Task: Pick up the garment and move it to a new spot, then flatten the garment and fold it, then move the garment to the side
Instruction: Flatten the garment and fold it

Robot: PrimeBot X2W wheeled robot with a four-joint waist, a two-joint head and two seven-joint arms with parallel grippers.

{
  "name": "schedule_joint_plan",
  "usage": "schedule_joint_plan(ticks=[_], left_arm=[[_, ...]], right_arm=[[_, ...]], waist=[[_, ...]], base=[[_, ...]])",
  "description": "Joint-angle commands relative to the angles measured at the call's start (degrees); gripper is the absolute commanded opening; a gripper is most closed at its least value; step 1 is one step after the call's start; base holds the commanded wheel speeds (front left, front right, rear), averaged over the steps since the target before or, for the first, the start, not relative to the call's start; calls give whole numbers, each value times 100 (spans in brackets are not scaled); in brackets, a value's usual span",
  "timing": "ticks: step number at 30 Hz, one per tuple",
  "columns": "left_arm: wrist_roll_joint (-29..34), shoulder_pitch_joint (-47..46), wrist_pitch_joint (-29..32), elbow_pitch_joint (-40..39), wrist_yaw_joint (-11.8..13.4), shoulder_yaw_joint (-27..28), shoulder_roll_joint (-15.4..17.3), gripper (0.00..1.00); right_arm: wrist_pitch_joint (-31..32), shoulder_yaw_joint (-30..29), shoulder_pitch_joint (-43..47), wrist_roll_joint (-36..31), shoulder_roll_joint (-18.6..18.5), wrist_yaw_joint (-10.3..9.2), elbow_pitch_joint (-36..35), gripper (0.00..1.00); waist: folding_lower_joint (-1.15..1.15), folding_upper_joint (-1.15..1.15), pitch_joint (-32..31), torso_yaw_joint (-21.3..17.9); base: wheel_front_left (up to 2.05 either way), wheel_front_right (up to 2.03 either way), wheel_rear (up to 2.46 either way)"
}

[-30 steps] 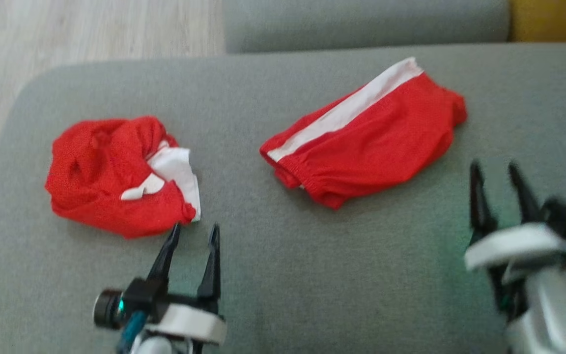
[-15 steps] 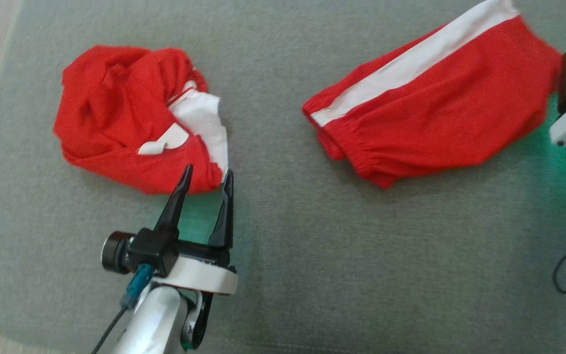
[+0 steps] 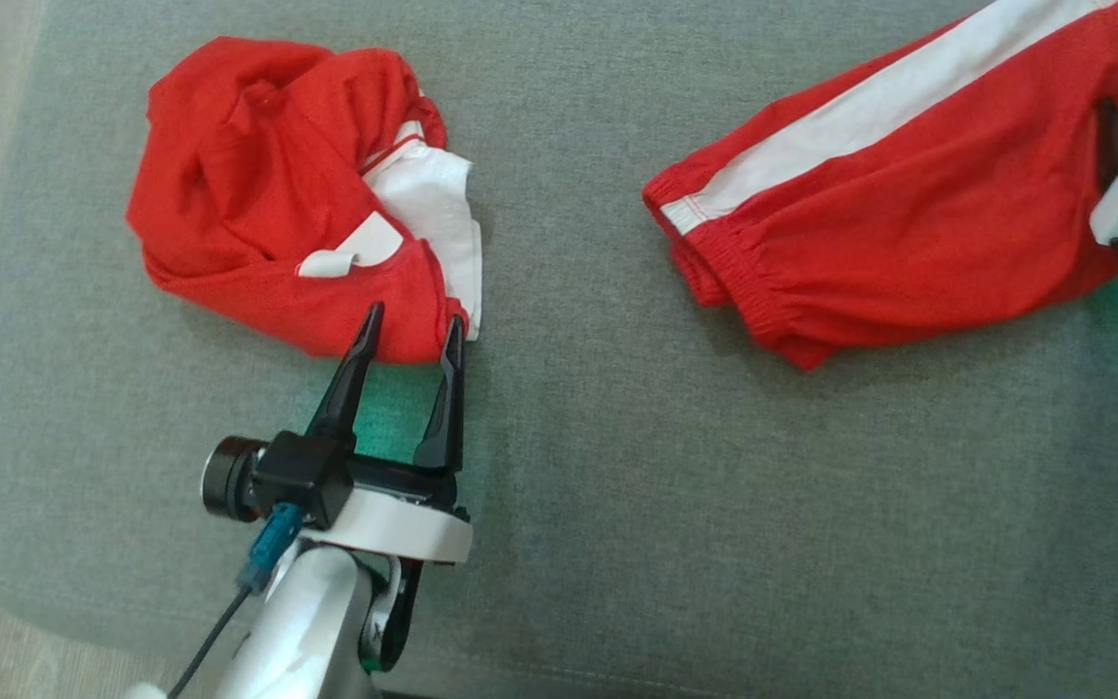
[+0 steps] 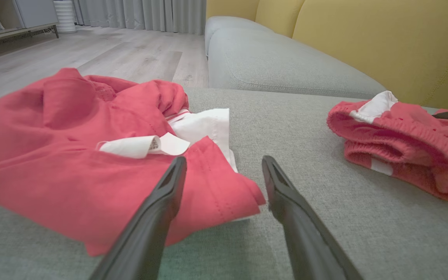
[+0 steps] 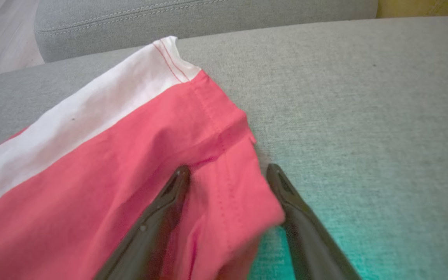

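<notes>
A wide grey woven sofa cushion [image 3: 617, 505] was the work surface. A pale wood-plank floor [image 4: 111, 58] ran past its edge. In the left wrist view a second grey cushion [image 4: 278, 62] lay beyond it, with a yellow sofa back [image 4: 364, 35] on one side and grey curtains [image 4: 146, 15] across the far end of the room.

Two garments lay well apart on the cushion. Toward the robot's left was a crumpled red garment [image 3: 258, 204] with a white panel showing. A white label [image 4: 142, 146] was folded over on it, its small dark print too small to read. Toward the right lay red shorts [image 3: 908, 214], folded, with a white stripe [image 3: 889, 107] along one side and a gathered waistband.

The left gripper [image 3: 413, 318] was spread wide, its two dark fingers on either side of the crumpled garment's near corner, clamping nothing. The right gripper [image 5: 228, 169] was also spread wide, with a corner of the shorts' hem between its fingers, not pinched. A teal glow fell on the cushion beside each gripper.
</notes>
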Motion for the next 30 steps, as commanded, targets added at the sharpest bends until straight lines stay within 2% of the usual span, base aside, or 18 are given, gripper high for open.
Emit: schedule_joint_plan(ticks=[1,2,3,16,22,25,30], left_arm=[[-4,-147,-54,-147,26,202,11,100],[-19,-152,-54,-141,34,203,10,100],[-29,-157,-54,-135,37,202,10,100],[74,-66,-55,-84,-3,326,9,100],[90,42,-55,-10,-50,335,9,100],[80,109,-55,14,-58,340,9,100],[106,194,-55,20,-78,378,9,100]], right_arm=[[209,350,167,129,104,-4,126,100],[230,451,174,221,110,-4,151,53],[213,522,180,325,108,-4,159,0],[-783,1108,415,1177,-230,-4,-9,0],[-1169,933,640,1453,-604,-4,258,0],[-1455,684,767,1383,-876,-4,637,0],[-1857,377,758,1256,-1007,-4,1052,0]], waist=[[1,0,0,-35],[1,0,-9,-54],[1,0,-25,-78],[1,0,-431,-508],[1,0,-633,-662],[1,0,-755,-715],[1,0,-841,-737]], base=[[0,0,0],[0,0,0],[0,0,0],[0,0,0],[0,0,0],[0,0,0],[0,0,0]])
